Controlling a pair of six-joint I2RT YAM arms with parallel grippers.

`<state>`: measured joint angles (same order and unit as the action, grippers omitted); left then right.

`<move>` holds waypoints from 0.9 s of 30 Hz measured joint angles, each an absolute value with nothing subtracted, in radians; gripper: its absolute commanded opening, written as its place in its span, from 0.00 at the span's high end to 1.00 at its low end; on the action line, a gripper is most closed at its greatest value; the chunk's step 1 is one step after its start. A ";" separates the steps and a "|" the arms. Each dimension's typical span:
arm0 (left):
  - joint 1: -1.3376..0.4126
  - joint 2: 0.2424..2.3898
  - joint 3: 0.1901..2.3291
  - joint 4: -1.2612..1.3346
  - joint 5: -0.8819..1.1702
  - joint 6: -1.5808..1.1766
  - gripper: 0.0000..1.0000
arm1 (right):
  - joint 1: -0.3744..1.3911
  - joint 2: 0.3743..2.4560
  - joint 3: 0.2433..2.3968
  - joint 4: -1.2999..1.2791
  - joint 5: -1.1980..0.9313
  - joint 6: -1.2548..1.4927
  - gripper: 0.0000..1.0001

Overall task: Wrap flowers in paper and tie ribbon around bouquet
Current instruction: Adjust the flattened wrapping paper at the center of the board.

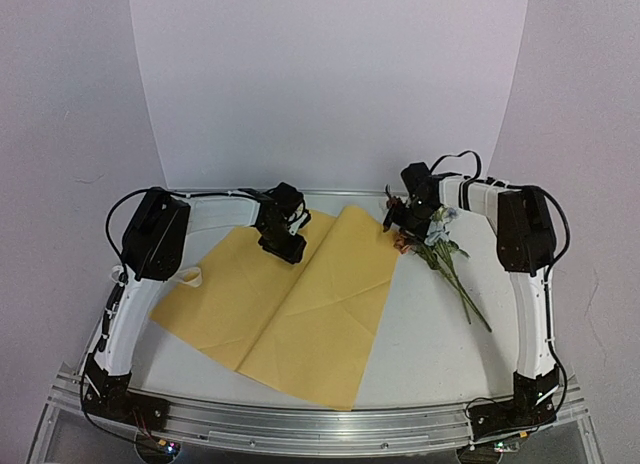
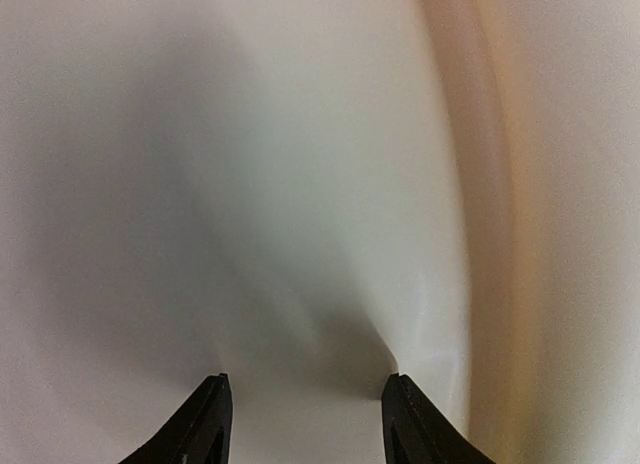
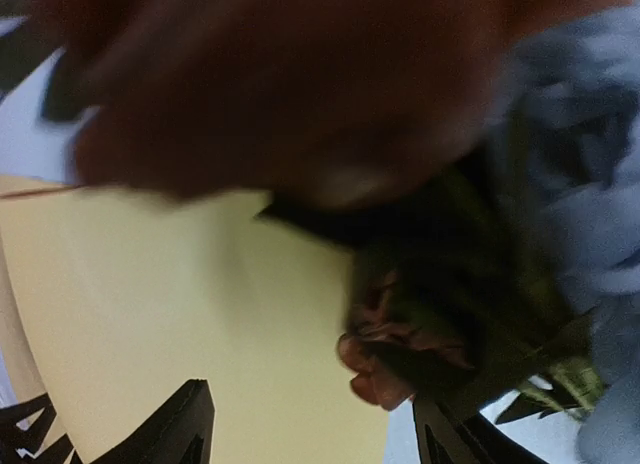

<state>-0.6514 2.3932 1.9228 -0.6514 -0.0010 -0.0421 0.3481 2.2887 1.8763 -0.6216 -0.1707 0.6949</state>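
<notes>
We see the paper (image 1: 300, 304) spread flat on the bench (image 1: 430, 359), yellow-tan face up, one crease down its middle. The flowers (image 1: 452, 266) lie just off its far right corner — orange, pale blue and cream heads, thin green stems trailing nearward. Our right hand (image 1: 398, 220) hovers at the blossoms, fingers apart; the left hand (image 1: 285, 246) — also apart — hangs over the paper's far edge.

Matt creased paper (image 1: 300, 299), fabric-look flowers (image 1: 441, 246), brushed metal rail (image 1: 330, 425)
</notes>
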 measured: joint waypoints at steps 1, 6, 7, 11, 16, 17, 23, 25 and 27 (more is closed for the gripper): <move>-0.650 2.393 1.923 -0.652 0.000 -0.038 0.47 | 0.335 2.290 1.876 -0.630 -0.166 0.700 0.30; -0.649 2.393 1.924 -0.653 0.007 -0.019 0.47 | 0.270 2.291 1.873 -0.663 -0.137 0.712 0.30; -0.649 2.393 1.925 -0.653 0.008 -0.012 0.47 | 0.258 2.291 1.865 -0.662 -0.128 0.712 0.30; -0.649 2.399 1.944 -0.674 0.009 0.019 0.46 | 0.221 2.286 1.815 -0.666 -0.099 0.712 0.30; -0.647 2.430 2.002 -0.700 0.013 0.077 0.46 | 0.192 2.243 1.743 -0.669 -0.073 0.710 0.28; -0.646 2.434 2.008 -0.698 0.011 0.094 0.46 | 0.189 2.227 1.725 -0.670 -0.068 0.709 0.27; -0.633 2.483 2.091 -0.697 0.008 0.202 0.46 | 0.185 2.127 1.642 -0.673 -0.074 0.698 0.23; -0.620 2.511 2.136 -0.690 0.009 0.237 0.46 | 0.187 2.094 1.633 -0.673 -0.084 0.691 0.20; -0.604 2.533 2.170 -0.685 0.017 0.271 0.46 | 0.193 2.058 1.630 -0.668 -0.103 0.682 0.18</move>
